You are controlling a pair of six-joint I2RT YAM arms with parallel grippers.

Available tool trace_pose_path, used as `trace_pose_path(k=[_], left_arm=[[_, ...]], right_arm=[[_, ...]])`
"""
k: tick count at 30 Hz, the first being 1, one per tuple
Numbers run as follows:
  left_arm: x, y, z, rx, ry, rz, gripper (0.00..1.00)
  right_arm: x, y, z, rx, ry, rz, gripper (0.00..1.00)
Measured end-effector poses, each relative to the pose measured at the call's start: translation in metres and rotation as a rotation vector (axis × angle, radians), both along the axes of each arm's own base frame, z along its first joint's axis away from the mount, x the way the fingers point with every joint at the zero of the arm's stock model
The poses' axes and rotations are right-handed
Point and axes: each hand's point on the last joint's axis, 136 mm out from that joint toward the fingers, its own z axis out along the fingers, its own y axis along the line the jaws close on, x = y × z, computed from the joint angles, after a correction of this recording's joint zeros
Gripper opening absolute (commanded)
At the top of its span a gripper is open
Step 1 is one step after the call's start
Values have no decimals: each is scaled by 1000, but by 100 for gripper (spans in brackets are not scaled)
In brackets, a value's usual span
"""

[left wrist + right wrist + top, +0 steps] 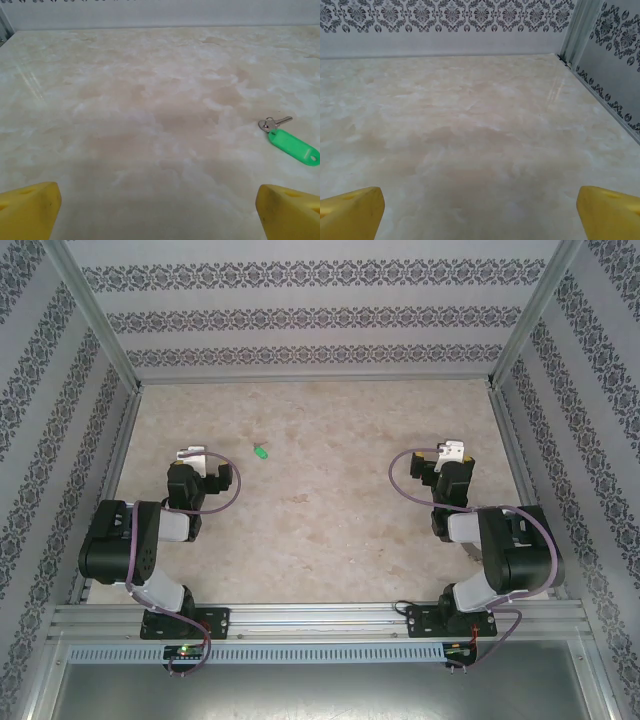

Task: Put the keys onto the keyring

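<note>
Top external: marbled beige table (320, 530), wallpapered walls (300, 315).
Keys (261, 452) (just one, maybe?) right of left gripper (160, 212); it and right gripper (480, 212) gape empty.

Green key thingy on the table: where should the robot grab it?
Probably the green tag, its widest part, pinched across its narrow sides from straight above, because it lies flat on the table. The silver key at its end looks too thin to pinch. The open left gripper is nearer.
</note>
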Motion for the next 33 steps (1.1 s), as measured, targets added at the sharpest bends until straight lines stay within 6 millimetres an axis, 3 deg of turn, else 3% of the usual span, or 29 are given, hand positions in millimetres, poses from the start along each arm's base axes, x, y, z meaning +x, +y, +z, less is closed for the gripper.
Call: trace_pose_path(k=[28, 33], left_arm=[[0, 0, 0, 0, 0, 0, 100], [-1, 0, 0, 0, -1, 1, 100]], right_arm=[[0, 0, 0, -7, 1, -12, 98], [-8, 9, 3, -20, -13, 3, 98]])
